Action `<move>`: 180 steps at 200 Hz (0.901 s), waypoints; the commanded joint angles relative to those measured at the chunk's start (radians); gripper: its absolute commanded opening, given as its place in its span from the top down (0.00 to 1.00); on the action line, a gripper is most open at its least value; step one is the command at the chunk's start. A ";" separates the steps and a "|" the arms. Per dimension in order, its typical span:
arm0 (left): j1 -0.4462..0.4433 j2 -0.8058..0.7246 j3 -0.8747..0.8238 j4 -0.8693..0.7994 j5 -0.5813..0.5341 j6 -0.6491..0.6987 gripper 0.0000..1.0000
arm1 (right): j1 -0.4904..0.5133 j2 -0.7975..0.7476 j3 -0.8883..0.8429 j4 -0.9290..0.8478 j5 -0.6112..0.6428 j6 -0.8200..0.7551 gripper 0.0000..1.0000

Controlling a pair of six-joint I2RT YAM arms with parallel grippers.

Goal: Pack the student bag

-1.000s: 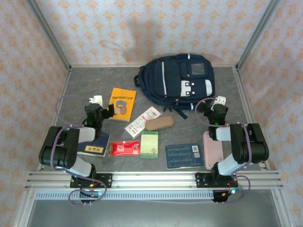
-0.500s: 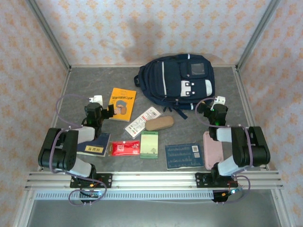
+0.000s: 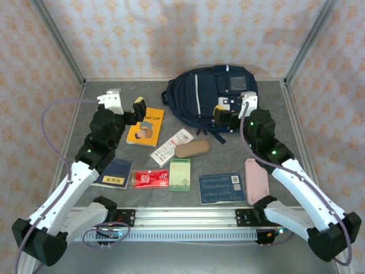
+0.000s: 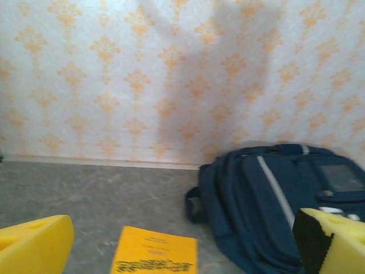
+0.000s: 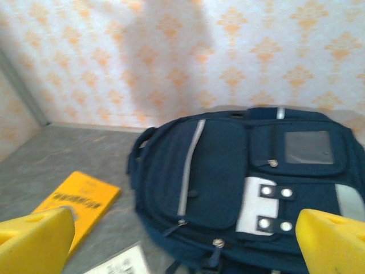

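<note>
1. The backpack (image 3: 214, 100) lies flat on the far right-of-centre part of the table (image 3: 274, 145), front face up. Its top points to the left, and its white buckle patch and grey panel are on show.
2. Over to the right jaws: they hang above the backpack's near edge, by the white patch. They are spread wide with nothing between them. In the right wrist view the yellow pads (image 5: 34, 242) sit at the bottom corners, with the backpack (image 5: 228, 182) framed between.
3. The left jaws are up over the far end of a yellow booklet (image 3: 146, 127), just left of the backpack. They too are fully apart and empty. In the left wrist view the pads (image 4: 31, 248) frame the booklet (image 4: 155, 257), and the backpack (image 4: 268, 211) lies to the right.
4. Just in front of the backpack, a dark strap (image 3: 217, 134) trails onto the table.
5. Near that strap lie a brown glasses case (image 3: 191, 149) and a white packet (image 3: 171, 144), side by side and close to touching.
6. Nearer the arms is a row of flat things:
   - a dark blue booklet (image 3: 113, 173)
   - a red packet (image 3: 151, 178)
   - a green notepad (image 3: 180, 174) right against the red packet
   - a blue book (image 3: 222, 188)
   - a pink case (image 3: 256, 180), partly under the right arm
7. Nothing lies on top of the backpack; the open right jaws above its near edge are all that stands over it.
</note>
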 commanded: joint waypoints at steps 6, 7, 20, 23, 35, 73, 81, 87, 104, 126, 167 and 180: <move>-0.182 0.083 0.232 -0.552 -0.118 -0.118 0.00 | 0.124 0.052 0.226 -0.442 0.111 0.033 0.01; -0.191 0.090 0.244 -0.569 -0.125 -0.118 0.00 | 0.132 0.058 0.238 -0.457 0.124 0.034 0.01; -0.260 0.193 0.394 -0.771 -0.122 -0.109 0.00 | 0.183 0.138 0.407 -0.652 0.235 0.081 0.01; -0.262 0.215 0.425 -0.815 -0.104 -0.109 0.00 | 0.184 0.154 0.446 -0.694 0.240 0.100 0.01; -0.258 0.330 0.561 -1.037 -0.094 -0.211 0.00 | 0.184 0.221 0.575 -0.844 0.264 0.135 0.01; -0.163 0.289 0.424 -0.921 0.088 -0.418 0.00 | 0.060 0.224 0.479 -0.646 0.045 0.283 0.00; -0.162 0.241 0.380 -0.873 0.059 -0.458 0.00 | 0.054 0.284 0.506 -0.663 0.058 0.296 0.01; -0.159 0.208 0.350 -0.843 0.046 -0.477 0.00 | 0.052 0.337 0.534 -0.691 0.068 0.295 0.02; -0.123 0.175 0.318 -0.833 0.086 -0.498 0.00 | 0.055 0.441 0.565 -0.678 0.031 0.291 0.02; -0.074 0.184 0.317 -0.861 0.226 -0.451 0.00 | 0.041 0.538 0.556 -0.612 0.112 0.349 0.00; -0.075 0.134 0.234 -0.789 0.369 -0.393 0.01 | -0.068 0.741 0.582 -0.462 -0.112 0.288 0.18; -0.075 0.120 0.211 -0.766 0.409 -0.381 0.03 | -0.086 0.833 0.640 -0.453 -0.171 0.280 0.23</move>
